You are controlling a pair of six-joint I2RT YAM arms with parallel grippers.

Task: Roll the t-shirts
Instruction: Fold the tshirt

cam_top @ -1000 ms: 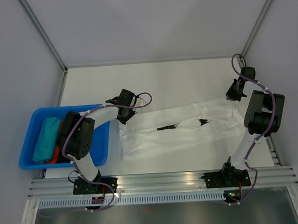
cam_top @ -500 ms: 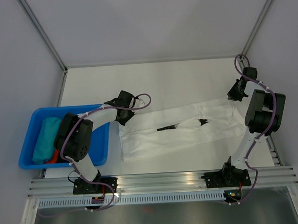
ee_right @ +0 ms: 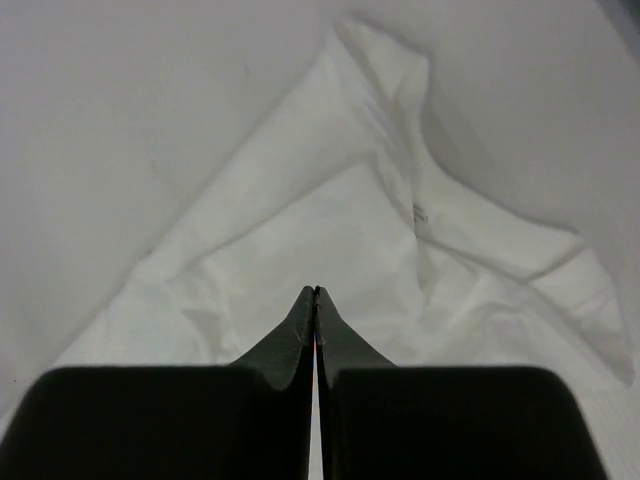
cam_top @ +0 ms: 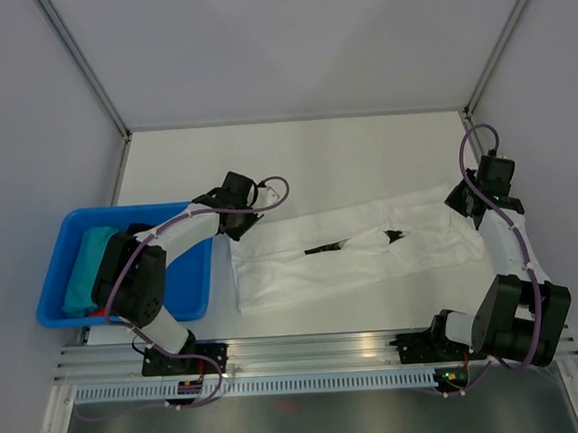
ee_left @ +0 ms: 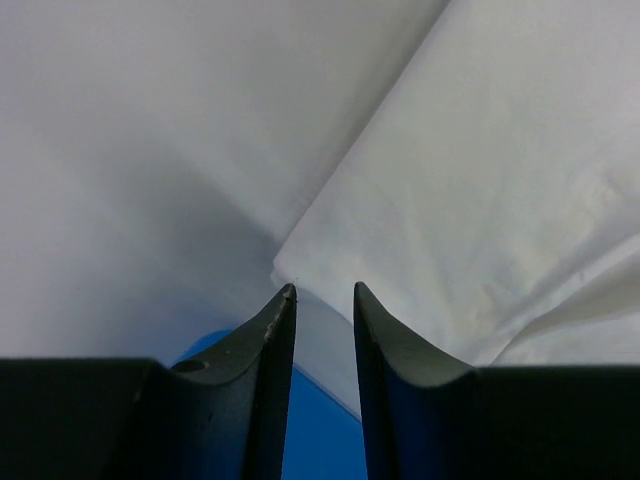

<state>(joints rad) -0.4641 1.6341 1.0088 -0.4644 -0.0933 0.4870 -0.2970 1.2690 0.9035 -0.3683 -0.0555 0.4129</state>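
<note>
While the left gripper (ee_left: 323, 290) is held narrowly parted at the far left corner of the t-shirt (cam_top: 359, 252), the right gripper (ee_right: 316, 290) is pressed closed over its right end

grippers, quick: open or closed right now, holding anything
Left gripper: open, empty, at the t-shirt corner.
Right gripper: closed over the t-shirt, no cloth visibly pinched.

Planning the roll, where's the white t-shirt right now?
Top view: the t-shirt lies spread mid-table between the left gripper and right gripper, right of the blue bin.
</note>
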